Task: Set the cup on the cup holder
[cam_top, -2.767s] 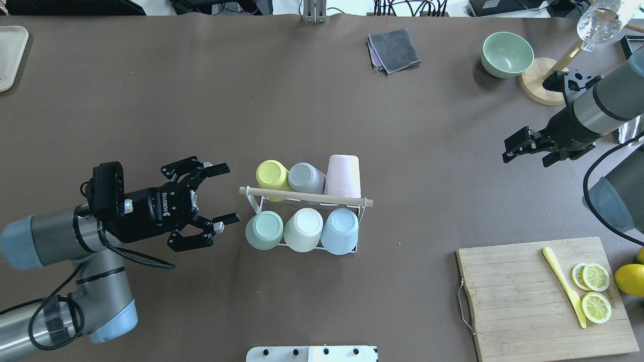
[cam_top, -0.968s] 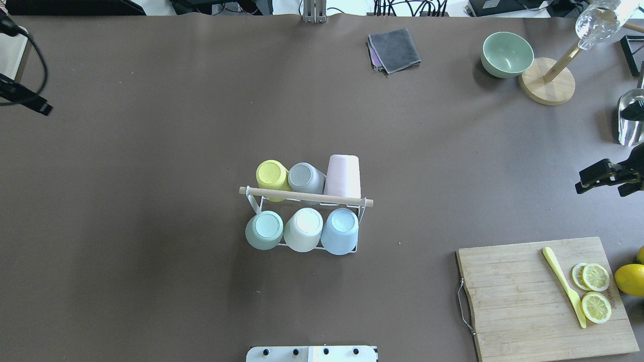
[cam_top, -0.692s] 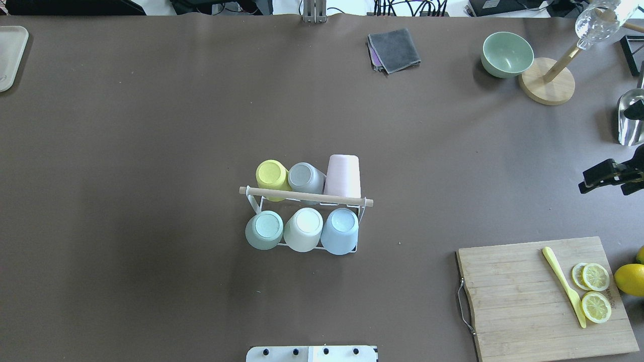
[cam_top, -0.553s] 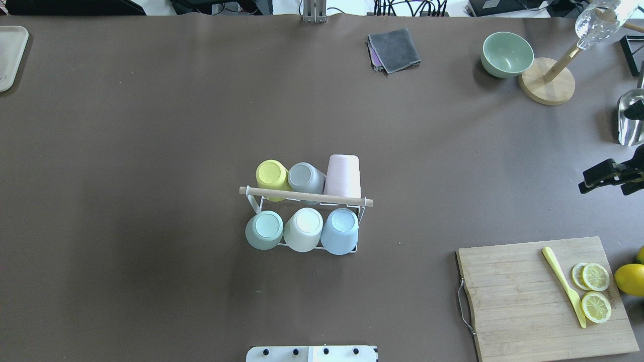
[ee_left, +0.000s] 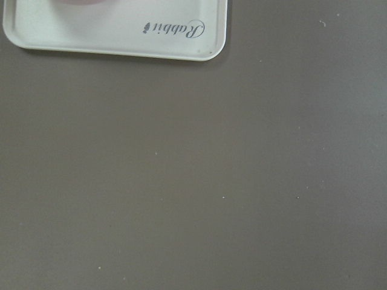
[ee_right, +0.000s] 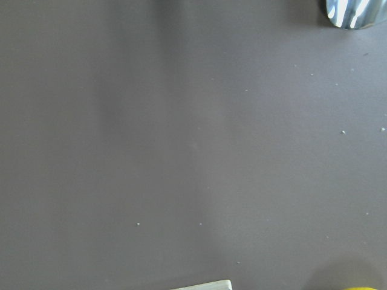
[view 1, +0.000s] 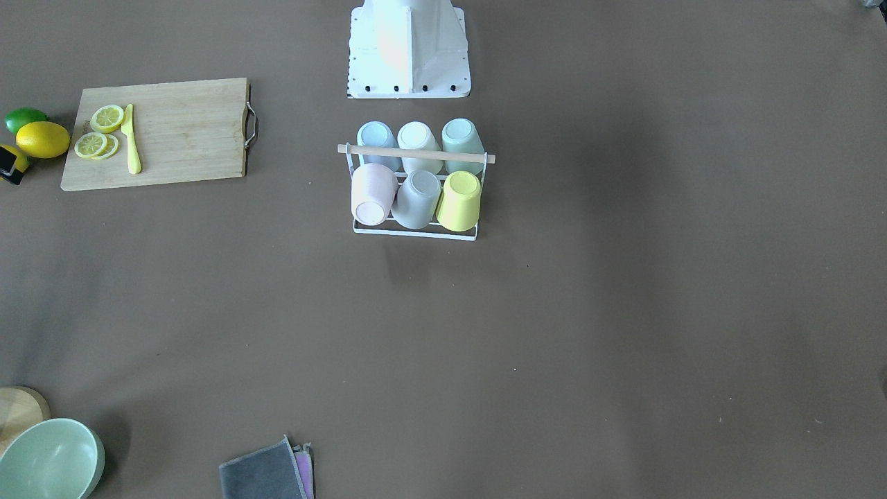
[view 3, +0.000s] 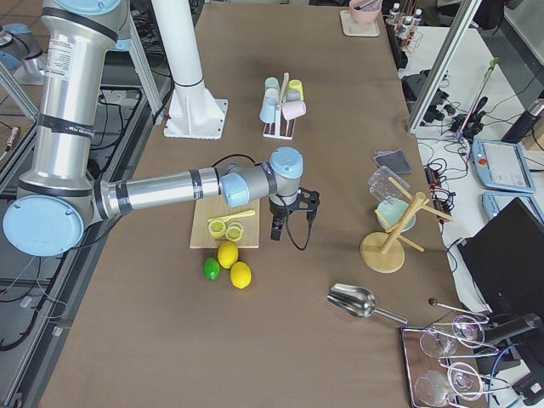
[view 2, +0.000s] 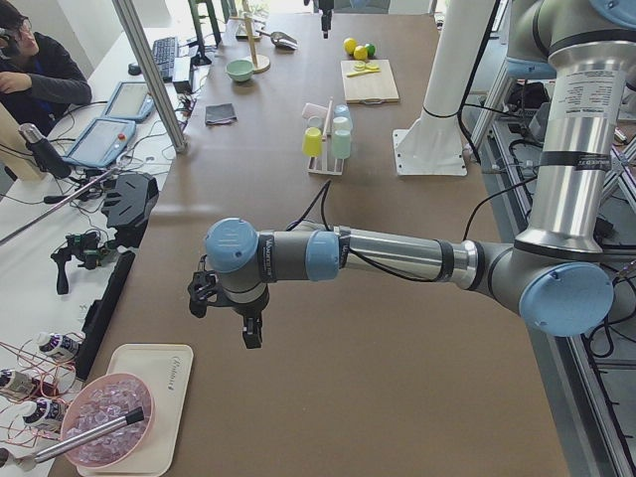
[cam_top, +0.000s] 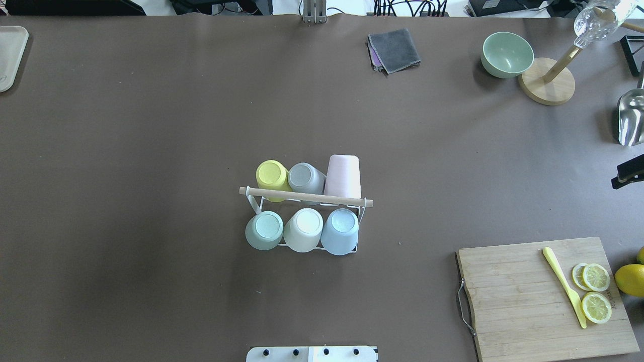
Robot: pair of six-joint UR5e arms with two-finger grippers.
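Observation:
The white wire cup holder [cam_top: 358, 210] with its wooden rod [cam_top: 306, 196] stands mid-table. It holds a yellow cup [cam_top: 271, 174], a grey cup [cam_top: 304, 177] and a pink cup [cam_top: 343, 176] in the far row. A green cup [cam_top: 264, 230], a cream cup [cam_top: 304, 229] and a blue cup [cam_top: 340, 230] fill the near row, all upside down. My left gripper [view 2: 227, 313] hangs far left over bare table, open and empty. My right gripper [view 3: 291, 219] is open and empty far right; one of its fingers [cam_top: 628, 176] shows at the overhead edge.
A cutting board [cam_top: 528, 296] with lemon slices and a yellow knife [cam_top: 563, 286] lies front right. A green bowl [cam_top: 507, 54], a wooden stand [cam_top: 547, 80], a metal scoop [cam_top: 631, 118] and a grey cloth [cam_top: 394, 49] lie at the back. A white tray [ee_left: 115, 30] lies far left.
My left arm has drawn back from beside the holder and left the overhead view. My right gripper has moved further right, to the view's edge. The cups have not moved.

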